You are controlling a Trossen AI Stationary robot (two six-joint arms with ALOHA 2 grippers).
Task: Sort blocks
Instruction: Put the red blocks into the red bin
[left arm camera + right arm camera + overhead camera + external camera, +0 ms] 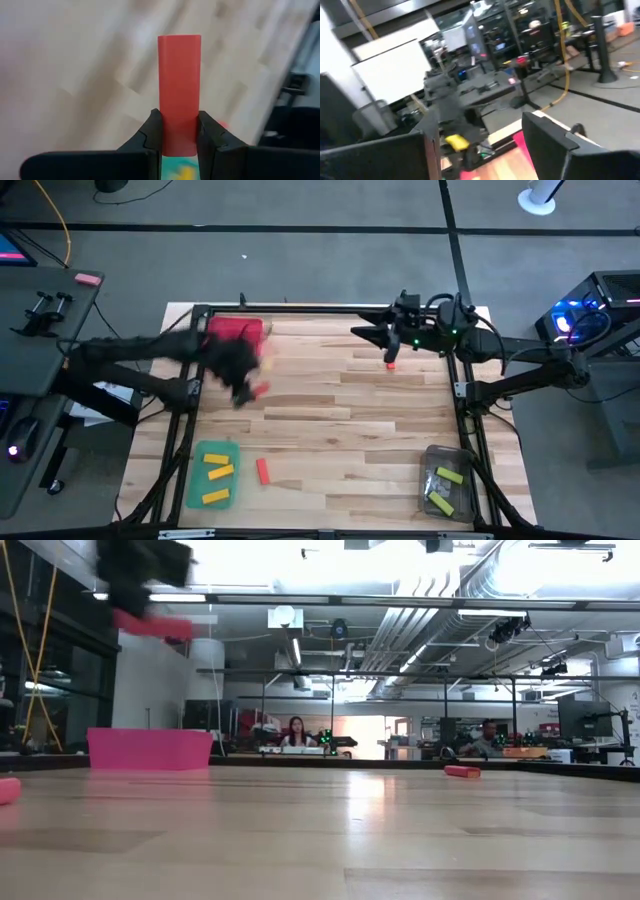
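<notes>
Only the left wrist view shows the grip clearly: the left gripper (179,131) is closed on a red block (179,92), lifted near the red tray (235,330) at the far left corner of the table (330,420). The right gripper (362,334) hangs partly open and empty near the far edge. Another red block (262,471) lies near the front edge; the middle has free room.

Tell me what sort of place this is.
Likely a robotics lab or workshop: exposed ceiling ducts, people seated at desks with monitors behind the wooden table, and a lit computer tower beside it.
</notes>
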